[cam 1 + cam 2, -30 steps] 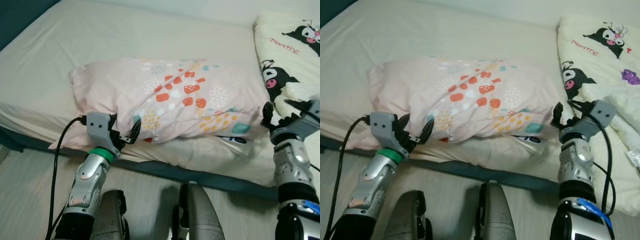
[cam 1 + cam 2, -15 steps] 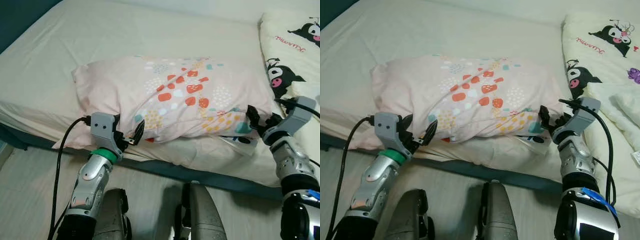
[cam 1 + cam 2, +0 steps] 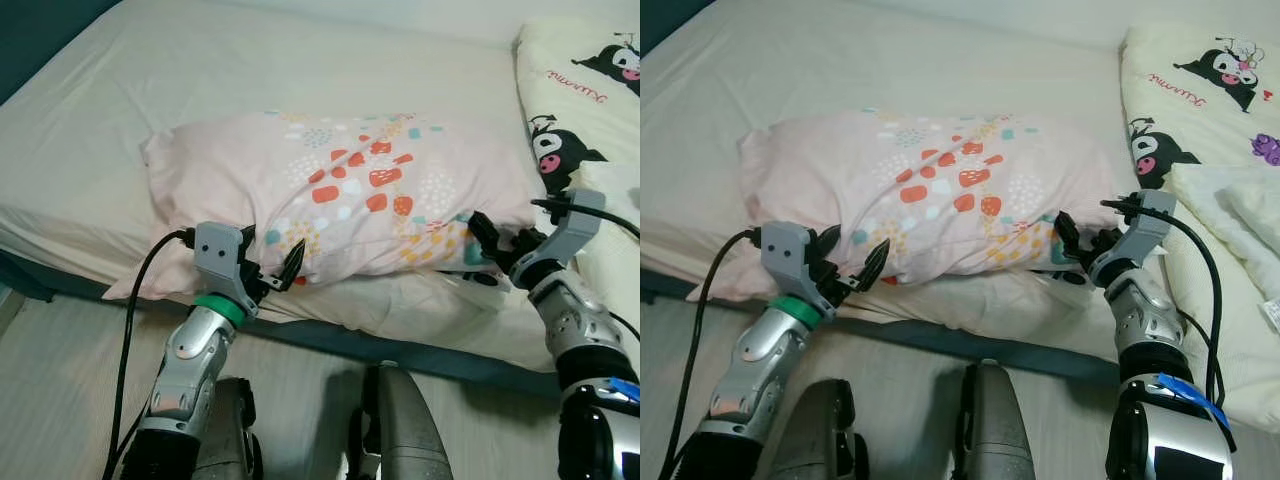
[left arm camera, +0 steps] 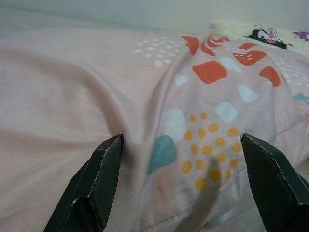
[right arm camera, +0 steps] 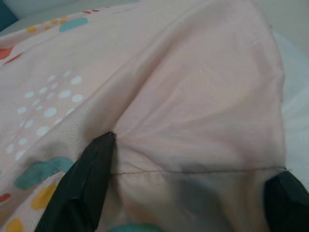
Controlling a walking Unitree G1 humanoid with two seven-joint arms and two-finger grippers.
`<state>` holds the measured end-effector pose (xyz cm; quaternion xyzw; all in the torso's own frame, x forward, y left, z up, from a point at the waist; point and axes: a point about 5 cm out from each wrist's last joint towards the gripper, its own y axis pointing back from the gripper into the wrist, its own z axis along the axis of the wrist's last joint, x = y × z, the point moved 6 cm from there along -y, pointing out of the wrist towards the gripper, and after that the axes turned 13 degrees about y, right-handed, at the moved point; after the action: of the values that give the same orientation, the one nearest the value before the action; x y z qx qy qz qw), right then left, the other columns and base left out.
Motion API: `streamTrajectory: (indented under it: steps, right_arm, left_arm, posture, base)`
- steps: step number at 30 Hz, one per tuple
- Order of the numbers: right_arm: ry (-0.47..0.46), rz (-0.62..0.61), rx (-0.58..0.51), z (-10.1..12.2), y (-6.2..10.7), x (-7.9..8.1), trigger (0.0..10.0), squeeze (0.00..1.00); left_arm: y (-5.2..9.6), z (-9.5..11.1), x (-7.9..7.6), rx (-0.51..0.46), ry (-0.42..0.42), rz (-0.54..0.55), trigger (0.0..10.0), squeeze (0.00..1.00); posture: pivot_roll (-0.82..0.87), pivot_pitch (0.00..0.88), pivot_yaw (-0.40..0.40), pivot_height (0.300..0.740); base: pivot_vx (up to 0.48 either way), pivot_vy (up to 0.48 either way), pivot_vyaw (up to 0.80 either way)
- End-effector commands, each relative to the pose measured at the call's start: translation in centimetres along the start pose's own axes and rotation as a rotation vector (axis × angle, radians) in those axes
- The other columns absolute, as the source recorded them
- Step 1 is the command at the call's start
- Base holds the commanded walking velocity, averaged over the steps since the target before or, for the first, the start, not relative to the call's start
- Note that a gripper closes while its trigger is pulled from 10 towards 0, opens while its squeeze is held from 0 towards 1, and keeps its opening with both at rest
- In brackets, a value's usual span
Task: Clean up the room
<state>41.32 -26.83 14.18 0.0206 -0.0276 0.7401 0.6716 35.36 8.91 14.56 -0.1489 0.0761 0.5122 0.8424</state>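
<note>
Pink pillow (image 3: pixel 340 190) on bed (image 3: pixel 200 70), spread left pincer (image 3: pixel 268 277) and spread right pincer (image 3: pixel 492 240) touching its ends

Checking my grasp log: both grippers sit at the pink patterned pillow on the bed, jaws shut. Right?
Not quite. Both grippers, left and right, are at the pink patterned pillow, but their jaws are open, spread against the fabric, as both wrist views show.
</note>
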Motion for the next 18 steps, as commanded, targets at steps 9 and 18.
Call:
streamTrajectory:
  steps: [9,18]
  right_arm:
    - [-0.041,-0.056,-0.028,-0.2,0.6,-1.2,0.0,0.0]
    - [-0.046,-0.082,-0.025,-0.3,0.8,-1.7,0.0,0.0]
  left_arm:
    - [0.2,-0.3,-0.5,0.008,0.024,-0.013,10.0,0.0]
    - [0.2,-0.5,-0.4,0.008,0.024,-0.006,10.0,0.0]
  posture:
    - [0.03,0.168,0.006,0.618]
    - [0.03,0.146,0.004,0.618]
  base:
    - [0.0,0.0,0.0]
    - [0.0,0.0,0.0]
